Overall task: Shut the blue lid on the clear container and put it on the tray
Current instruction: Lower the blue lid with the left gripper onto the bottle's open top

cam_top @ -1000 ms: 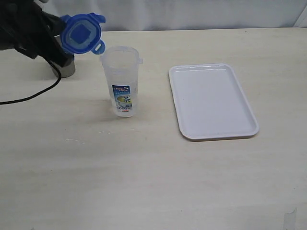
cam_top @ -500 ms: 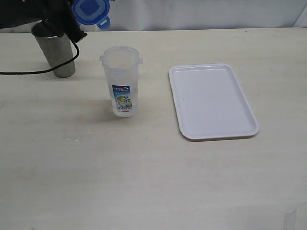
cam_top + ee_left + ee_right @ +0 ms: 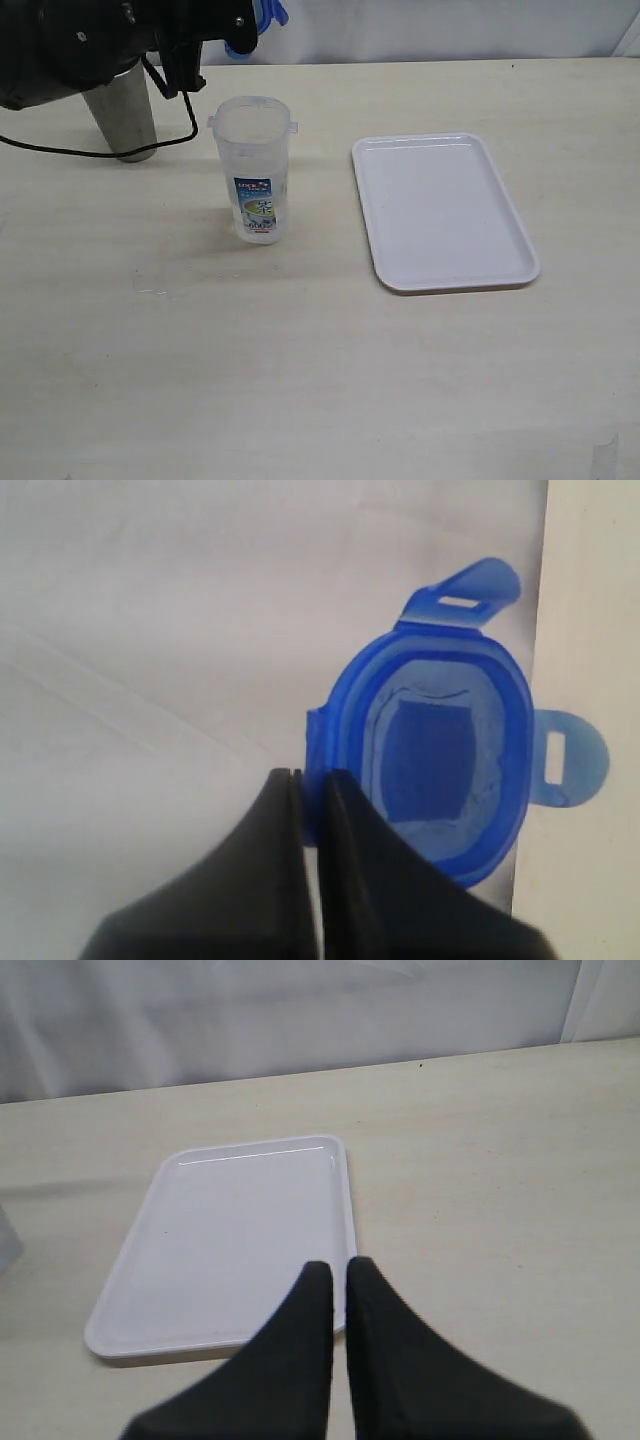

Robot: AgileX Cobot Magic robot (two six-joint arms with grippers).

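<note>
The blue lid (image 3: 440,765) hangs edge-on in the air, and my left gripper (image 3: 310,777) is shut on its rim. In the exterior view only a bit of the lid (image 3: 268,14) shows at the top edge, above and behind the clear container (image 3: 252,170). The container stands upright and open on the table, its label facing the camera. To its right the white tray (image 3: 443,212) lies flat with nothing on it. My right gripper (image 3: 337,1264) is shut on nothing, held back short of the tray (image 3: 230,1225); the exterior view does not show it.
A tapered steel cup (image 3: 124,120) stands left of the container, partly behind the black left arm (image 3: 90,40). A black cable (image 3: 110,152) loops down in front of the cup. A white backdrop closes the table's far edge.
The left arm has carried the lid up and to the right, from beside the container's mouth to the top edge of the view. The arm now covers the steel cup's top.
</note>
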